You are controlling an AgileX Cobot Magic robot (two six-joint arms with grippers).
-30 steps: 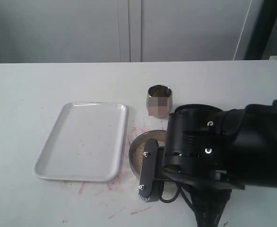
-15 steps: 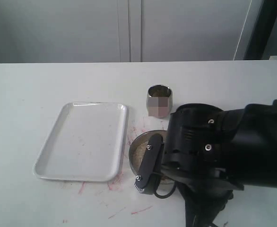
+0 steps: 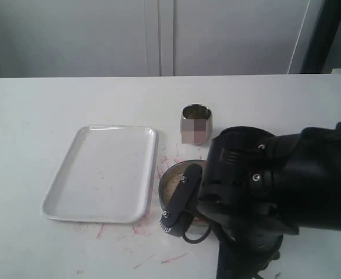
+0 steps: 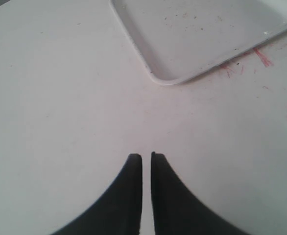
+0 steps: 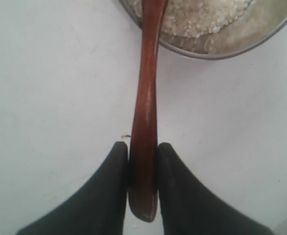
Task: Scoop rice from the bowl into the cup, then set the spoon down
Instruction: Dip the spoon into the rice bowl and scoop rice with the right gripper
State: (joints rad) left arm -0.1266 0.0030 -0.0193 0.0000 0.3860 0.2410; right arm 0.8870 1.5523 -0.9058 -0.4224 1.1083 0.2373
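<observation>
My right gripper is shut on the handle of the dark reddish-brown wooden spoon. The handle runs over the rim of the steel bowl, and its far end lies over the pale rice. In the exterior view the right arm's bulk covers most of the bowl; only its left rim and some rice show. The small steel cup stands just behind the bowl. My left gripper hovers slightly open over bare table with nothing between its fingers.
A white rectangular tray lies left of the bowl, its corner also in the left wrist view. Red marks stain the white table around the tray and bowl.
The right arm has swung a little towards the left and front, its wrist part tilting lower beside the bowl. Cup, tray and bowl have stayed put.
</observation>
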